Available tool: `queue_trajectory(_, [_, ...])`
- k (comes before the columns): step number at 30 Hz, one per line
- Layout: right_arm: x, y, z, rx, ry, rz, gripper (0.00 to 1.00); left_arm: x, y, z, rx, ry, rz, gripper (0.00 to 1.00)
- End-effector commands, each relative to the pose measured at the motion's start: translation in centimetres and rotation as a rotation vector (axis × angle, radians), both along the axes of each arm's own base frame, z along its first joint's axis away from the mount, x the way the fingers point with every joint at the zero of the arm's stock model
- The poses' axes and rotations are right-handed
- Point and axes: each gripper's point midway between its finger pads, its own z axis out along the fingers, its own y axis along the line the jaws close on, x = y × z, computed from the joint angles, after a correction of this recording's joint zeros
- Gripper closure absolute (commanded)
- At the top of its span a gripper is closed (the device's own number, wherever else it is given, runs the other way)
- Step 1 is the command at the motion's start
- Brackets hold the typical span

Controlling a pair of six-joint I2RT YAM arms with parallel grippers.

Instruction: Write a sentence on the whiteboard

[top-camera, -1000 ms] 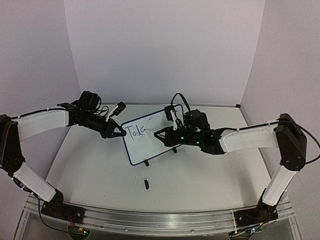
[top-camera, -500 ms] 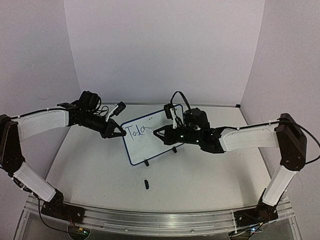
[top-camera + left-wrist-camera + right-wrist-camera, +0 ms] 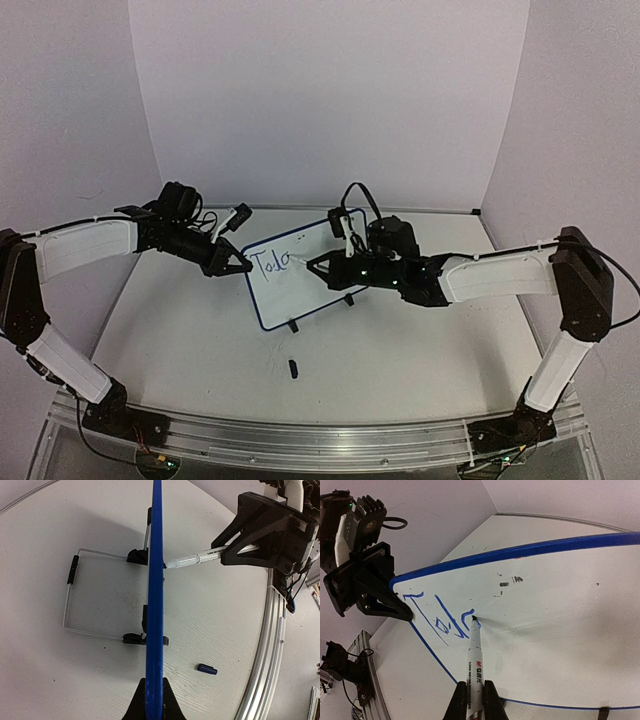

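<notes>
The whiteboard [image 3: 300, 285] stands tilted mid-table on its black clip feet and wire stand [image 3: 70, 600]. My left gripper [image 3: 240, 266] is shut on the board's left blue rim [image 3: 156, 605], which runs edge-on between its fingers [image 3: 170, 707]. My right gripper [image 3: 474, 700] is shut on a white marker [image 3: 476, 662], whose tip touches the board face [image 3: 555, 605]. The sentence [image 3: 440, 622] shows as a few blue letters, "Tod" plus a started stroke, near the board's upper left [image 3: 270, 263].
The marker's dark cap [image 3: 293, 368] lies on the table in front of the board, also visible in the left wrist view as the cap [image 3: 206, 669]. A metal rail [image 3: 320, 440] runs along the near edge. Walls enclose the table behind and on both sides.
The right gripper and marker have crept slightly left and up on the board, adding to the stroke after "Tod". The left gripper and the board have not moved.
</notes>
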Motion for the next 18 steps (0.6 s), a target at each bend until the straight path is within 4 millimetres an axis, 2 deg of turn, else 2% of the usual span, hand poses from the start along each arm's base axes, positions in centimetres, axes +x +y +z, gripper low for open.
queue_trajectory(1, [0.35, -0.33, 1.04, 0.032, -0.020, -0.019, 1.00, 0.05, 0.23, -0.13, 0.040, -0.006, -0.001, 1.00])
queue_trajectory(18, [0.17, -1.08, 0.34, 0.018, -0.009, -0.041, 1.00, 0.06, 0.27, -0.18, 0.043, -0.006, 0.000, 1.00])
